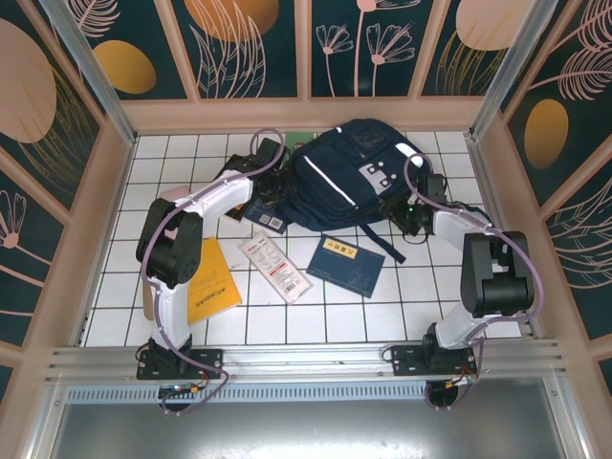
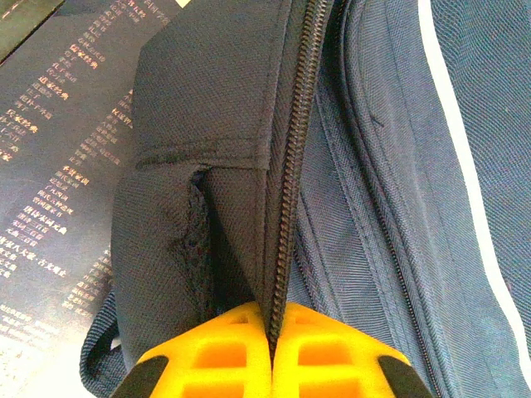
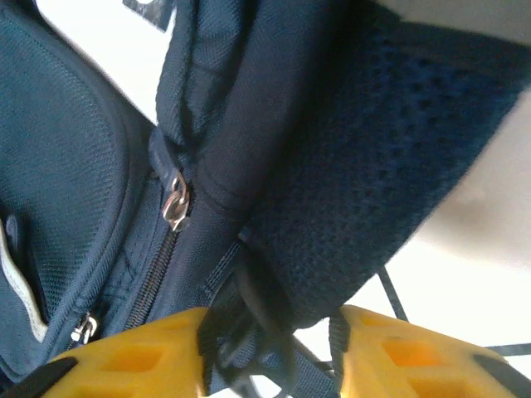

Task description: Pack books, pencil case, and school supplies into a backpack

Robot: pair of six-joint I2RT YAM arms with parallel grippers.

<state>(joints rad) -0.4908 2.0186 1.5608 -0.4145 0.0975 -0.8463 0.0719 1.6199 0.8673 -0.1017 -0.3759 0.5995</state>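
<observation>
Backpack (image 1: pixel 349 177) lies upper centre on the tiled surface (image 1: pixel 316 316). My left arm bends at the elbow mid-left, forearm angling up-right to the bag's left edge. My left fingers (image 2: pixel 224 356) are clamped tight on its zipper edge (image 2: pixel 290 166). My right arm elbows out at right, forearm reaching up-left to the bag's right side. My right fingers (image 3: pixel 133 365) straddle the mesh shoulder strap (image 3: pixel 348 191), part-spread; can't tell if they pinch it. Navy book (image 1: pixel 346 265) and white packet (image 1: pixel 275 266) lie below the bag.
</observation>
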